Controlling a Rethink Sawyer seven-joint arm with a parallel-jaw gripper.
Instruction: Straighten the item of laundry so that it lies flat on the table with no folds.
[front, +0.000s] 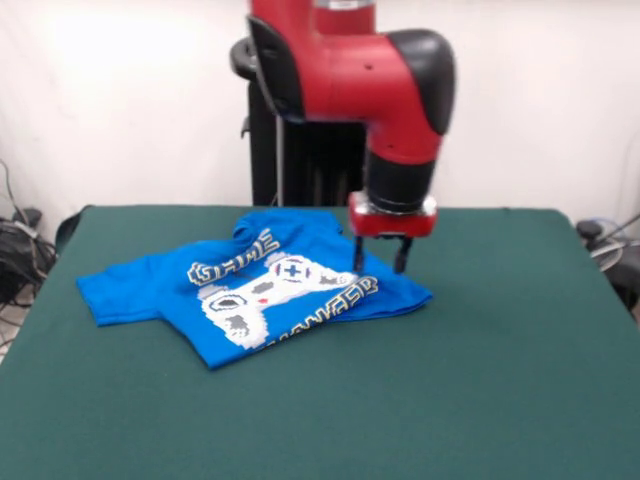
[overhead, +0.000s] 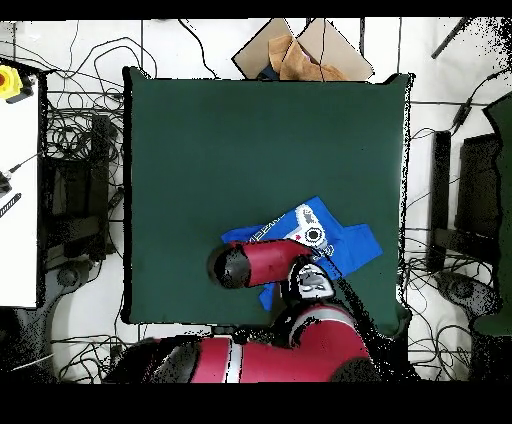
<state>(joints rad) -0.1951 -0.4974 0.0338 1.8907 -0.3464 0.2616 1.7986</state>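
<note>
A: Blue T-shirt (front: 255, 295) sits on the green desk (front: 480, 390), rumpled, its edge nearest the fingers folded under. Why are the fingers (front: 378, 255) there?

B: They hang spread just above that folded edge (holding nothing), probably lined up to pinch it and drag it flat.

A: Any writing?

B: "GAME" above a white pixel controller; below it, skewed letters, likely "CHANGER", partly lost in the creases.

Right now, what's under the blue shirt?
The blue shirt lies straight on the green table, whose cloth shows all around it. Part of it is folded over itself, so anything beneath the fabric is covered. The pincer stands at its edge.
</note>
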